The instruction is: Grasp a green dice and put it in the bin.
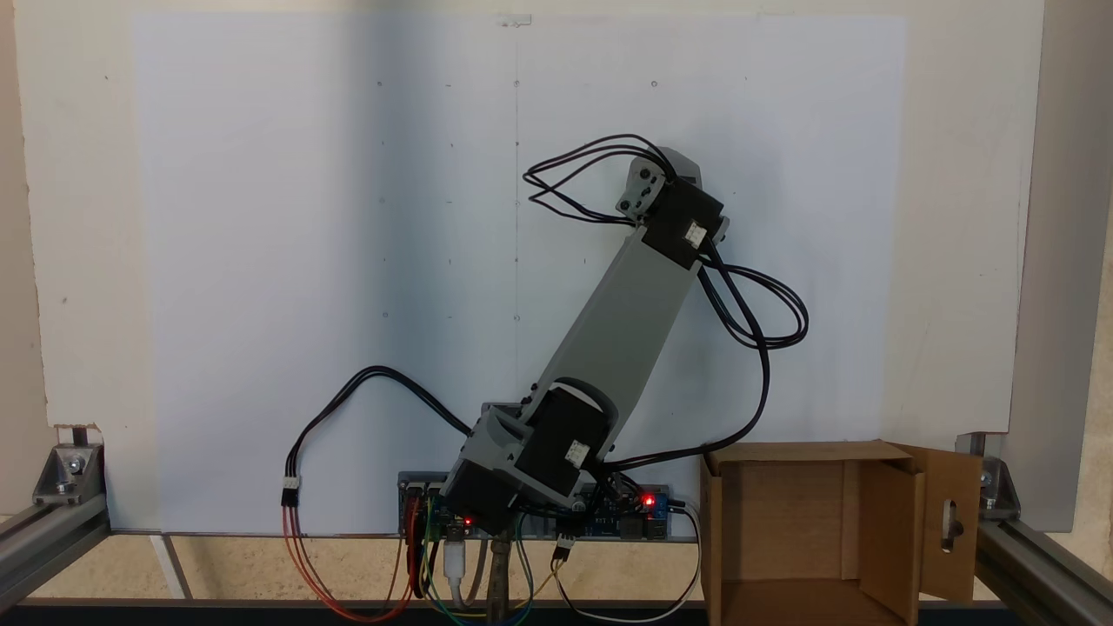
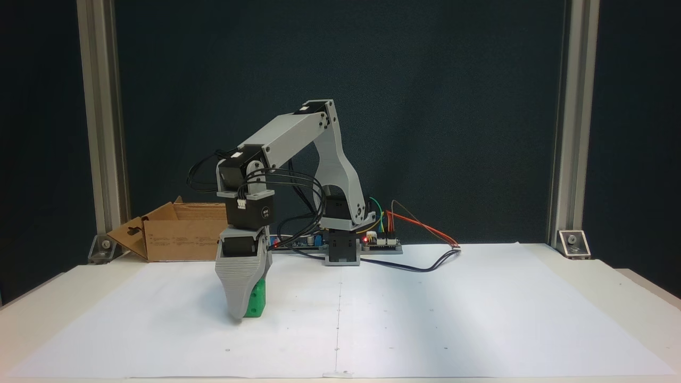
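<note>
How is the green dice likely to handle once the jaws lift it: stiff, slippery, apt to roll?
The green dice looks like a rigid cube, so it probably won't deform. Its flat faces suit the gripper, though rounded corners might let it twist. Being small, it is likely light, and it should rest without rolling.

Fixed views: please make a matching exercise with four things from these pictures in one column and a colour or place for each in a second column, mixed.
Things:
1. green dice
2. bin
3. gripper
4. white paper sheet

Descriptions:
A. brown cardboard, open, beside the arm's base
B. covers the table top
C. grey, pointing down at the table
D. on the paper, right against the grey jaw

Pairs: 1-D, 2-A, 3-C, 4-B
</note>
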Controlling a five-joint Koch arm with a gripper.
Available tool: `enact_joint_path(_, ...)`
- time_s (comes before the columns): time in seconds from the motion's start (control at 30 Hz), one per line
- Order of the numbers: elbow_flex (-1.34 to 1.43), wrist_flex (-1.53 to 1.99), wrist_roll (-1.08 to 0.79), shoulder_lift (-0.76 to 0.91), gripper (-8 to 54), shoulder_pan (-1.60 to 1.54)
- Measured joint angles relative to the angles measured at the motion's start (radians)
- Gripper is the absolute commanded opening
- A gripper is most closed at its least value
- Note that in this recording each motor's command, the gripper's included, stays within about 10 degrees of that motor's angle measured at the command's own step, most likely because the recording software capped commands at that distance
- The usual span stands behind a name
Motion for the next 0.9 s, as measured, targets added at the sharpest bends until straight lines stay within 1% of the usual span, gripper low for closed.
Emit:
enact_joint_path(0.07, 0.000, -0.008, 0.000, 0.000, 41.1, 0.000)
enact_joint_path(0.13, 0.000, -0.015, 0.000, -0.002, 38.8, 0.003)
enact_joint_path(0.3, 0.000, -0.026, 0.000, 0.000, 38.6, 0.005)
enact_joint_path(0.37, 0.000, -0.028, 0.000, 0.000, 35.4, 0.005)
enact_joint_path(0.43, 0.000, -0.028, 0.000, 0.000, 34.7, 0.006)
enact_joint_path(0.5, 0.000, -0.028, 0.000, 0.000, 31.6, 0.006)
enact_joint_path(0.53, 0.000, -0.028, 0.000, -0.002, 31.6, 0.006)
enact_joint_path(0.57, 0.000, -0.028, 0.000, -0.002, 30.0, 0.006)
enact_joint_path(0.73, 0.000, -0.032, 0.000, 0.000, 12.7, 0.006)
enact_joint_path(0.77, 0.000, -0.035, 0.000, -0.002, 11.5, 0.006)
enact_joint_path(0.9, 0.000, -0.048, 0.000, 0.000, 11.5, 0.006)
